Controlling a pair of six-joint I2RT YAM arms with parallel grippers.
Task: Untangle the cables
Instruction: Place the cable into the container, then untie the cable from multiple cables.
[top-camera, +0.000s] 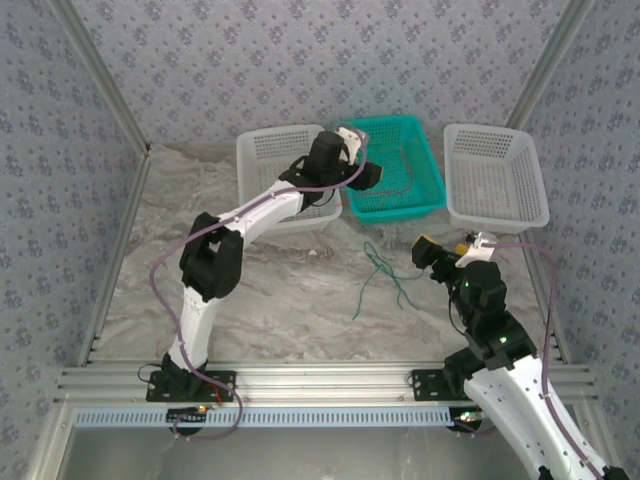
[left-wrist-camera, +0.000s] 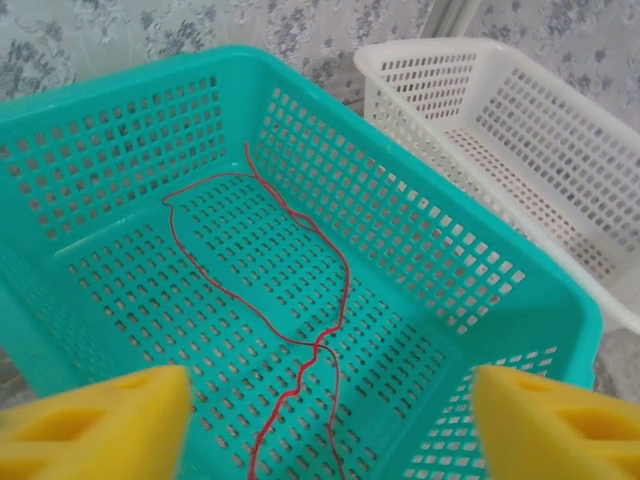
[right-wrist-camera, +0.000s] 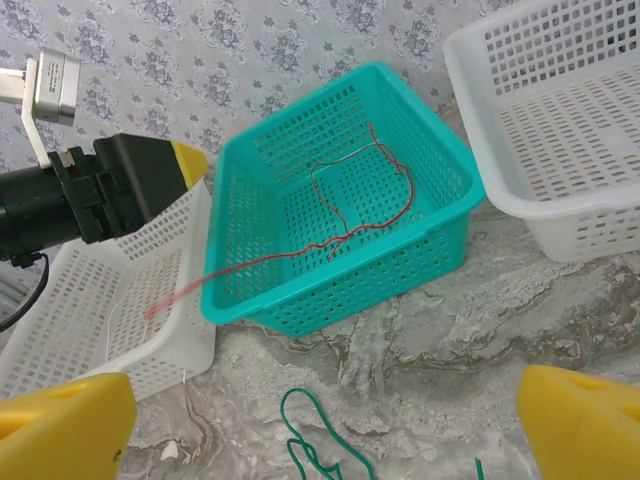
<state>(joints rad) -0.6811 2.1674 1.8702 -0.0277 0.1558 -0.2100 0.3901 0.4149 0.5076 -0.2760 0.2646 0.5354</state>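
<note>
A thin red cable (left-wrist-camera: 300, 250) lies looped on the floor of the teal basket (left-wrist-camera: 420, 240). In the right wrist view one end of the red cable (right-wrist-camera: 350, 230) trails over the basket's left rim, blurred, toward the left white basket (right-wrist-camera: 100, 310). My left gripper (left-wrist-camera: 330, 420) hovers open over the teal basket (top-camera: 400, 195), with nothing between its yellow pads (left-wrist-camera: 90, 420). A green cable (top-camera: 385, 275) lies tangled on the table in front of the baskets. My right gripper (right-wrist-camera: 325, 420) stands open above the green cable (right-wrist-camera: 320, 445), a little back from it.
Another white basket (top-camera: 495, 175) stands to the right of the teal one. The left arm (top-camera: 260, 210) stretches diagonally across the marble table (top-camera: 290, 290). Patterned walls close in the back and sides.
</note>
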